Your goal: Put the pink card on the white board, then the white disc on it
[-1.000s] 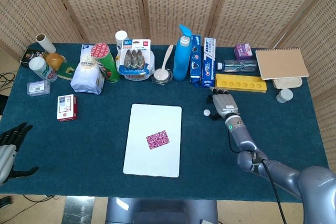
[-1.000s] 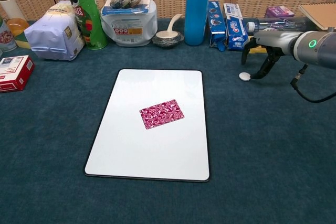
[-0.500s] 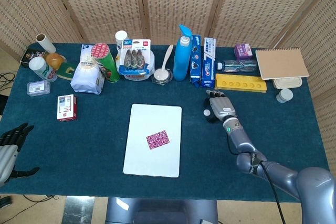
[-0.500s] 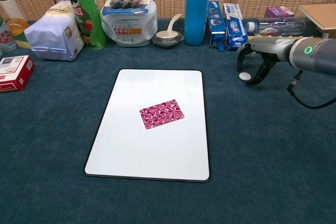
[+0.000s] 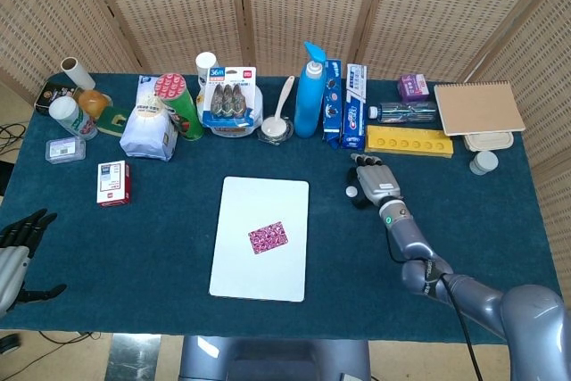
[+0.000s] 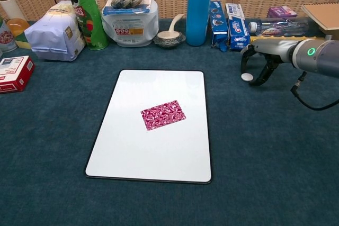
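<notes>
On the white board [image 6: 153, 146], near its middle, your pink card [image 6: 163, 115] lies flat and slightly askew, so that step of the task is done. Board and card sit on the dark blue tablecloth [image 6: 275, 152] in front of you.

Off to the right of the board, the white disc [image 6: 246, 77] rests on the cloth, well apart from the board. Your right hand [image 6: 262, 62] arches over it with the fingers curved downward, thumb on one side of the disc and the other fingers [image 6: 263, 75] on the far side. From the chest view the fingertips come down close around the disc, but you cannot tell whether they touch it; the disc looks to lie flat on the cloth, not lifted. In the head view the same hand [image 5: 375, 178] shows palm-down with the disc [image 5: 351, 192] peeking out at its left edge.

Your left hand [image 5: 16, 252] is at the table's near left edge in the head view, holding nothing, its dark fingers spread apart. The chest view does not show it.

Along the back of the table stand a blue bottle [image 6: 199, 6], a green can [image 6: 82, 9], a white bag [image 6: 53, 35] and a toothpaste box [image 6: 237, 25], with a yellow tray [image 5: 409, 141] and a brown notebook [image 5: 478, 107] further right. A small red and white box [image 5: 113, 183] lies left of the board.
</notes>
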Controlling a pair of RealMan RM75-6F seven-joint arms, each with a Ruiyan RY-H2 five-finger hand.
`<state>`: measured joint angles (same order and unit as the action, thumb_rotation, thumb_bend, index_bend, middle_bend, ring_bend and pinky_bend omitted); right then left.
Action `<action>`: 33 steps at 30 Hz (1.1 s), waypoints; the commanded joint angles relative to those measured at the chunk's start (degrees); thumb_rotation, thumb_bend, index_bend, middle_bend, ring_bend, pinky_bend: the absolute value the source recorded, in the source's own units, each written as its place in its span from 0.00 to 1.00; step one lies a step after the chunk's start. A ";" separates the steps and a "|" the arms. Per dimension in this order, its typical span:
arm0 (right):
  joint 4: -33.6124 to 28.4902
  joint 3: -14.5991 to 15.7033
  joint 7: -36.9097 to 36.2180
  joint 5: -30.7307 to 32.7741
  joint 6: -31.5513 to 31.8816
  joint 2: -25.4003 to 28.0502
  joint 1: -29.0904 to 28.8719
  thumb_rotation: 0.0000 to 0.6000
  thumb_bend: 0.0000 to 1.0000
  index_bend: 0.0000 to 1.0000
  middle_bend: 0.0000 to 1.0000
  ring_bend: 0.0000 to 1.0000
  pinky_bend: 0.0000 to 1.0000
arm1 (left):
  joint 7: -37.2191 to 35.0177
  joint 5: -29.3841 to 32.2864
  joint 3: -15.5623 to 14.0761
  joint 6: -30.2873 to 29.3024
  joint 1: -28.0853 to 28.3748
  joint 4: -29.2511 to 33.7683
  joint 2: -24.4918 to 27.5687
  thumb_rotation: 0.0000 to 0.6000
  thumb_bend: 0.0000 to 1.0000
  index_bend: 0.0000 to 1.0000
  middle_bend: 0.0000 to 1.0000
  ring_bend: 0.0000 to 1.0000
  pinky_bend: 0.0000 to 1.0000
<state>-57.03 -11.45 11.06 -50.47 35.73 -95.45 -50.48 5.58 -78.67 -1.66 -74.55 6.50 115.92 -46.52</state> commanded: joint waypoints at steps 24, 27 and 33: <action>2.48 -0.12 -2.46 -2.39 -1.64 -0.80 0.33 1.00 0.36 0.45 0.09 0.09 0.10 | 0.79 0.26 -0.15 0.27 0.15 0.33 -0.15 1.00 0.08 0.00 0.00 0.00 0.05; 2.85 -0.14 -2.57 -2.54 -1.67 -0.99 0.41 1.00 0.36 0.46 0.09 0.09 0.10 | 0.85 0.26 -0.20 0.32 0.16 0.33 -0.15 1.00 0.08 0.00 0.00 0.00 0.05; 2.45 -0.18 -2.83 -3.12 -1.35 -0.70 0.71 1.00 0.36 0.46 0.10 0.09 0.10 | 0.91 0.23 -0.24 0.35 0.18 0.37 -0.14 1.00 0.08 0.00 0.00 0.00 0.05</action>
<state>-54.49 -11.62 8.27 -53.51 34.32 -96.22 -49.82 6.49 -78.45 -1.90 -74.21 6.69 116.29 -46.66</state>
